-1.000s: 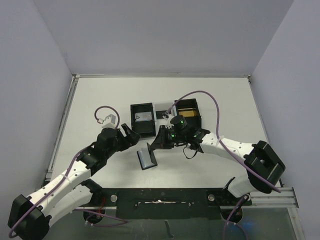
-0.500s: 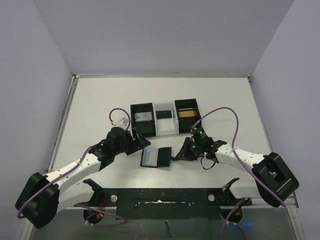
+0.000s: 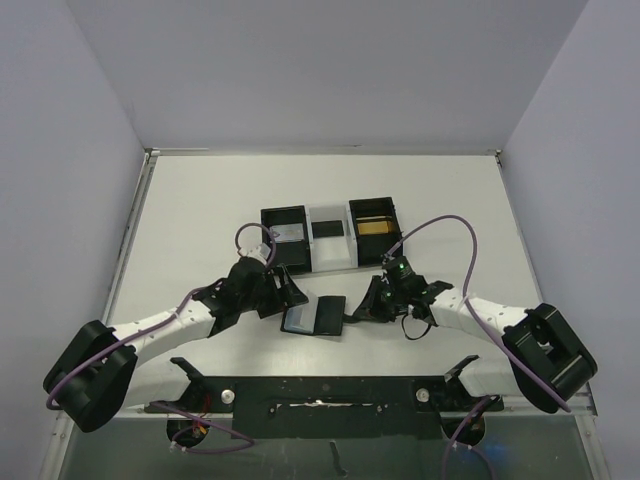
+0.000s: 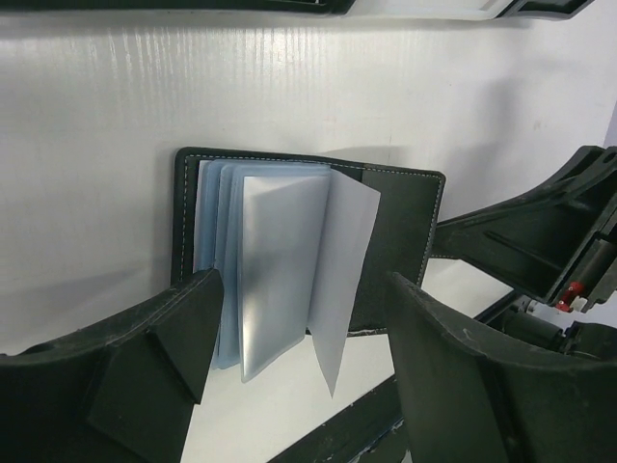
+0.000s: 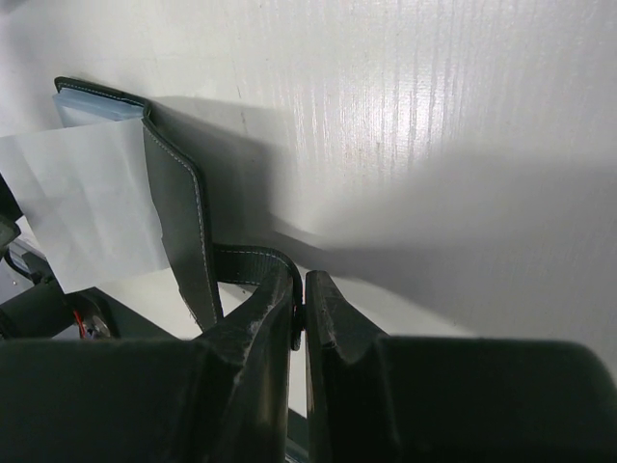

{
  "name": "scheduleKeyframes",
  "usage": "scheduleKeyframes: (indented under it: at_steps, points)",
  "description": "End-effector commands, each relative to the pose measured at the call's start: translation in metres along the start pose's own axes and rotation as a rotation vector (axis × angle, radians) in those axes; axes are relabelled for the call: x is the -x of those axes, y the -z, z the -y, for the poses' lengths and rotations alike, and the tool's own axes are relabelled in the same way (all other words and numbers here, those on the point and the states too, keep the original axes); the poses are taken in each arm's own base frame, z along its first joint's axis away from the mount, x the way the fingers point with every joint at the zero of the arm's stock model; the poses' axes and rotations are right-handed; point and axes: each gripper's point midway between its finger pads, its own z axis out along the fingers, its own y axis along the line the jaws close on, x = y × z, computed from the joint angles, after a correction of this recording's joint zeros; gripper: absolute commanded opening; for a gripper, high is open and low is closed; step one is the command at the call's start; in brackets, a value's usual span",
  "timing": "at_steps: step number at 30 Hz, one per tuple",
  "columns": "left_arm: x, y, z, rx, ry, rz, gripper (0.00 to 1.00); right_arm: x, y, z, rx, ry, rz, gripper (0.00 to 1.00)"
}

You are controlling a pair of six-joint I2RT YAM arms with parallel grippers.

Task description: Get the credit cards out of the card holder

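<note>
The card holder (image 3: 318,316) lies spread open on the table (image 3: 200,210), no longer raised near the black boxes (image 3: 266,235) as it was a second before. The right gripper (image 3: 360,309) stays pinched tight on the closing tab (image 5: 253,260). The left gripper (image 3: 286,295), jaws wide and holding nothing, has advanced to straddle the holder's left edge, where pale sleeves (image 4: 280,260) fan upward.

Robotics lab test cell, bare pale walls (image 3: 330,70), white tabletop (image 3: 200,200), black mounting rail (image 3: 330,392)

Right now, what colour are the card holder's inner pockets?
Pale blue-grey pockets in the black card holder; clearest in the left wrist view.
</note>
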Motion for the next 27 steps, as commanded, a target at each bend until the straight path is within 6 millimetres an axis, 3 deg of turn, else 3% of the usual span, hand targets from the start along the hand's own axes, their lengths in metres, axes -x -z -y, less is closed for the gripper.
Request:
scheduleKeyframes:
  at_steps: [1, 7, 16, 27]
  points:
    - [0.016, 0.004, 0.024, -0.055, -0.047, 0.048, 0.65, 0.015, -0.002, -0.011, 0.026, 0.005, 0.046, 0.0]
    - [0.006, -0.004, 0.022, -0.037, -0.074, 0.003, 0.59, 0.015, -0.004, -0.012, 0.022, 0.013, 0.034, 0.0]
    - [0.001, -0.007, 0.039, -0.085, -0.103, -0.008, 0.51, 0.015, -0.006, -0.009, 0.006, 0.017, 0.023, 0.01]
    - [-0.016, -0.011, 0.085, -0.318, -0.104, -0.112, 0.5, 0.016, -0.005, -0.012, 0.014, 0.021, 0.028, 0.03]
